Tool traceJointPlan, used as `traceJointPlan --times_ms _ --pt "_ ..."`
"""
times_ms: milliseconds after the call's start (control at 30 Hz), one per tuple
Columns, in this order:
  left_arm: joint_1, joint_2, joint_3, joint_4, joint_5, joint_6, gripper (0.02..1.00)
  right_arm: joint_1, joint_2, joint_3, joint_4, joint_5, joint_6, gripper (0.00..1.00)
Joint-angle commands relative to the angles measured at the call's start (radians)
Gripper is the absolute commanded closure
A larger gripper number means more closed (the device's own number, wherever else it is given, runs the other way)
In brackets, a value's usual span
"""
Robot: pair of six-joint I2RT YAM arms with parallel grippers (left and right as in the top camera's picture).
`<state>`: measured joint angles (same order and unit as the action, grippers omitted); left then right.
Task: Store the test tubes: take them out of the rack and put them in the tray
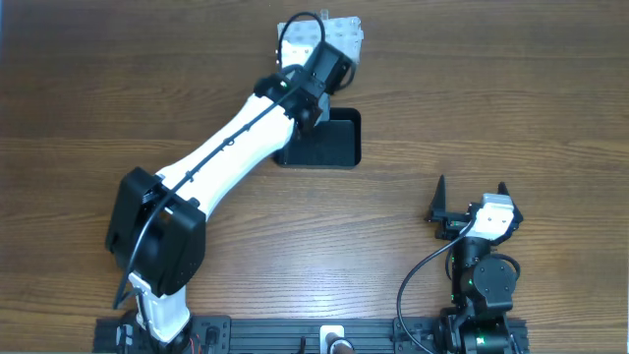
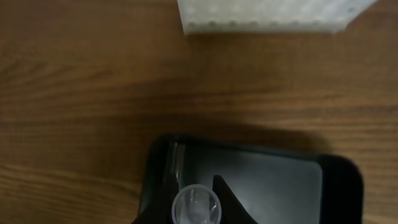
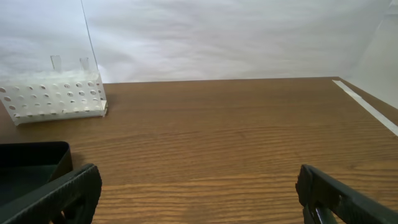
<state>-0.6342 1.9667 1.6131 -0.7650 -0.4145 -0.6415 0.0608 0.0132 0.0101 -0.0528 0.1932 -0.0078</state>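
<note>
While the right gripper rests near its own base with fingers spread wide, the left gripper is clamped on one clear test tube, its round open mouth facing up, directly over the black tray. One white perforated rack stands just beyond the tray on the wooden table. Two more clear tubes stand upright along the rack's back row, side by side.
</note>
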Motion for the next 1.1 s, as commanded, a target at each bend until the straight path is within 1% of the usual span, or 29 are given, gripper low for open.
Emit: traceJointPlan --times_ms 33,767,1100 --pt "-0.01 0.014 -0.01 0.001 0.01 -0.029 0.963 0.005 -0.004 -0.005 -0.004 0.006 0.0 0.009" --pt "-0.006 0.163 -0.01 0.053 0.031 -0.03 0.919 0.005 -0.004 -0.005 -0.004 0.006 0.0 0.009" --pt "0.012 0.198 -0.01 0.066 0.059 -0.029 0.899 0.005 -0.003 -0.005 -0.004 0.006 0.0 0.007"
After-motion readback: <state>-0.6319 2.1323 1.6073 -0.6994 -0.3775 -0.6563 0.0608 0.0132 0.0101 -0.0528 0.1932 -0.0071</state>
